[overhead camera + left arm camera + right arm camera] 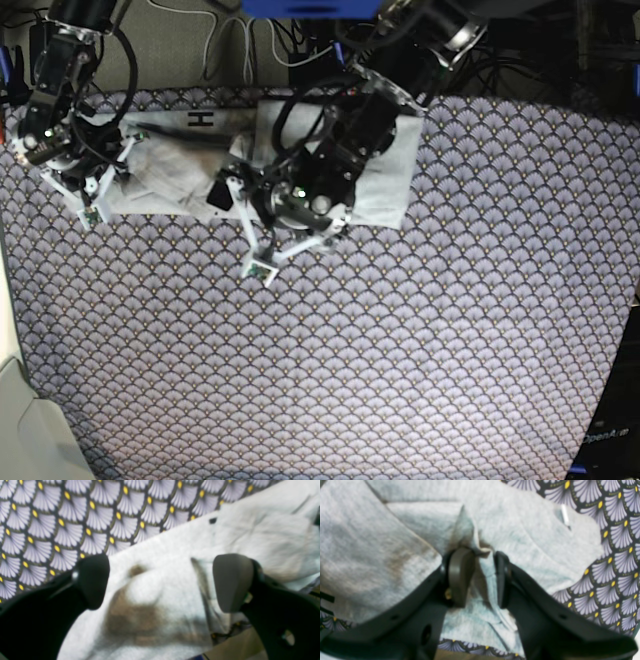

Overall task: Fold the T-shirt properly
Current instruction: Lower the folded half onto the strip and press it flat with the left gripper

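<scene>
Closest to your left wrist camera you have the left gripper [160,582], its 2 black jaws standing wide apart with nothing between them, hovering over a rumpled patch of the T-shirt [175,580]. You can see light grey fabric under and beyond the jaws, blurred, with brownish shadowed patches, and the fan-patterned cloth [62,525] with its yellow dots filling the upper left of that view. On your right wrist camera, the right gripper [480,577] has its jaws partly closed and clamped on a raised fold of the T-shirt [395,542]: a pinched ridge of grey fabric rises between the 2 pads [460,575] and peaks just above them. A bit of black lettering shows at the left edge of that view. From the base camera you see the T-shirt [170,165] lying bunched along the far edge of the bench [400,350], which the fan-patterned cloth covers entirely. The shirt stretches sideways between the 2 arms, with a black letter H visible on its upper edge. The right gripper [100,185] sits at the shirt's end on the left of that view, and the left gripper [265,225] is over the middle portion, with the arm covering much of the fabric there. The shirt's other end spreads out flat beyond that arm.
</scene>
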`<state>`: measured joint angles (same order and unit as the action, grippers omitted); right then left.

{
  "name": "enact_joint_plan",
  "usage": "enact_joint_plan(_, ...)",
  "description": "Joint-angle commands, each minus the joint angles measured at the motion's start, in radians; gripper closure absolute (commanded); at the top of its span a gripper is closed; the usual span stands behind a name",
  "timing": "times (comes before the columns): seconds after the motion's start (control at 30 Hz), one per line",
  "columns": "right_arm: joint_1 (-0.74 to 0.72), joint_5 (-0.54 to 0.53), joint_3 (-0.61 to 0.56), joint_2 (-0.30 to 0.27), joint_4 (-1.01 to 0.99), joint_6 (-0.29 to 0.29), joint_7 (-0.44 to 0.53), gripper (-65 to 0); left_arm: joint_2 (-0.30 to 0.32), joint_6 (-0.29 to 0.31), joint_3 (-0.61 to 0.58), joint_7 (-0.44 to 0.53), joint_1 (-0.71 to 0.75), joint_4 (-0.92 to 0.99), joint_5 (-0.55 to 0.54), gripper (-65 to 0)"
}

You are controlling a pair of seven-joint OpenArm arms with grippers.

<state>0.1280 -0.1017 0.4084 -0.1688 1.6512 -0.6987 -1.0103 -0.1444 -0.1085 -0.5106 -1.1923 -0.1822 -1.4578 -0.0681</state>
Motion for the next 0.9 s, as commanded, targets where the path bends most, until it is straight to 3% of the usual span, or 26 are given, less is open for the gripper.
enact_joint_plan(0.0, -0.012, -0.007, 0.004, -0.013, 0.02, 0.001, 0.008, -20.3, -0.013, 0.0, 0.0, 0.012, -0.02, -0.004, -0.002, -64.5)
enact_joint_plan(0.87, -0.012, -0.007, 0.004, -0.015, 0.02, 0.001, 0.008, -20.3, -0.013, 0.0, 0.002, 0.012, -0.021, 0.012, -0.009, -64.4)
